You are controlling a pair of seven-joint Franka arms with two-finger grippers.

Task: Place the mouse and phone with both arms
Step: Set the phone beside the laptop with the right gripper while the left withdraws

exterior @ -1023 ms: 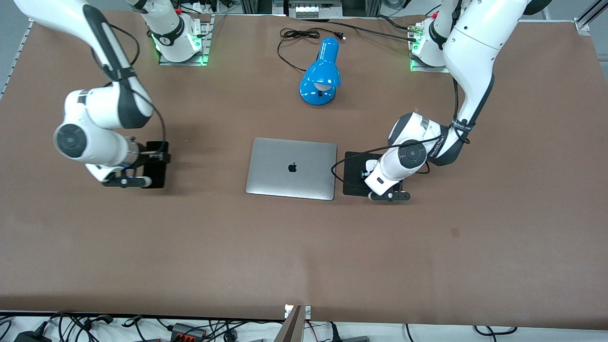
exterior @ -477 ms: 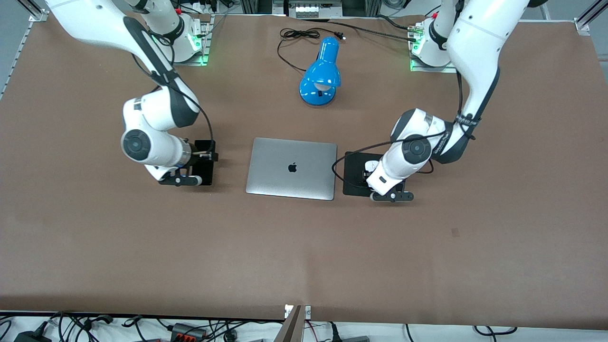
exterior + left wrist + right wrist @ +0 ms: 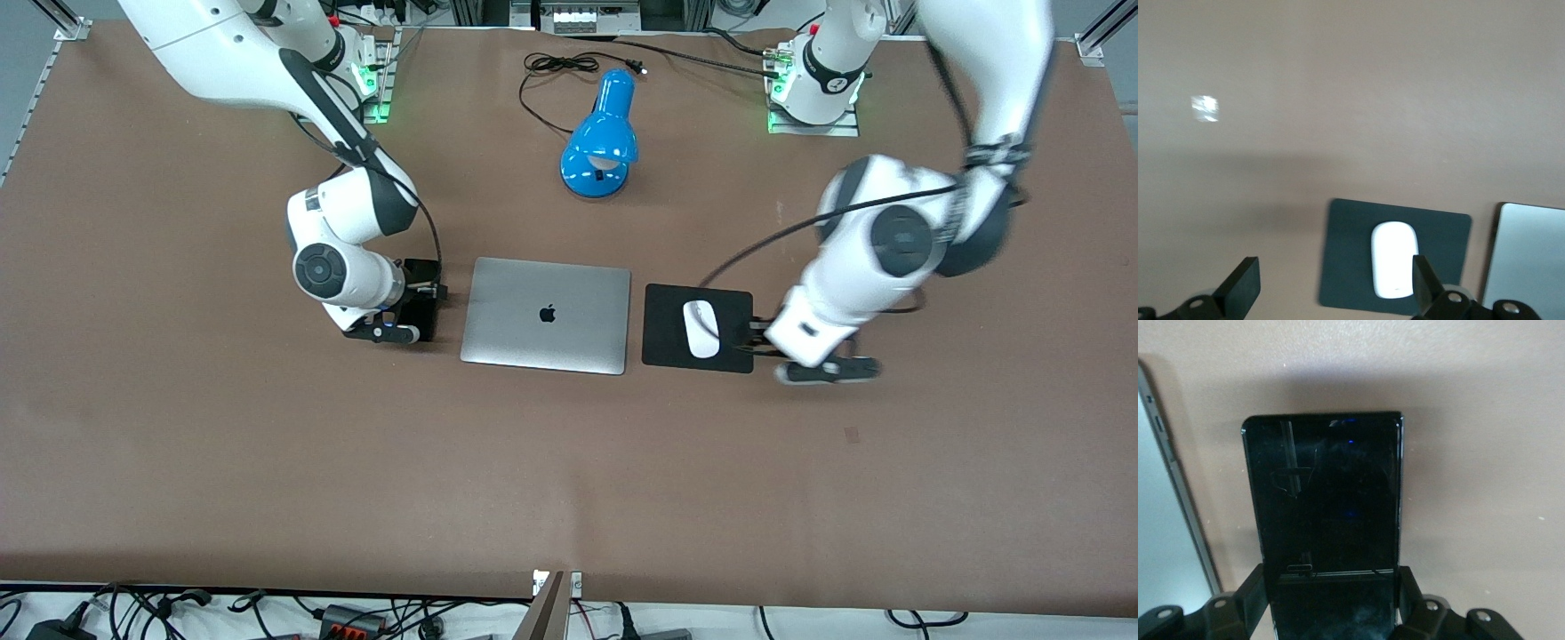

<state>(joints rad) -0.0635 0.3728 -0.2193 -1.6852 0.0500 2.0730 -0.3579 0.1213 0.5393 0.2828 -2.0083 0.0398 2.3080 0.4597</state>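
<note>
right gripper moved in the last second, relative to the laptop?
Yes. The right gripper, shut on the phone, has travelled from the right arm's end of the table toward the laptop and is now beside its edge.

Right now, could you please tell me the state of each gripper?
Left gripper: open, holding nothing, beside the mouse pad where the mouse lies.
Right gripper: closed on the phone, beside the laptop.

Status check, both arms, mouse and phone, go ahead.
Left gripper open, beside the pad; mouse lies on it. Right gripper shut on phone, low beside the laptop. Nothing in the way.
</note>
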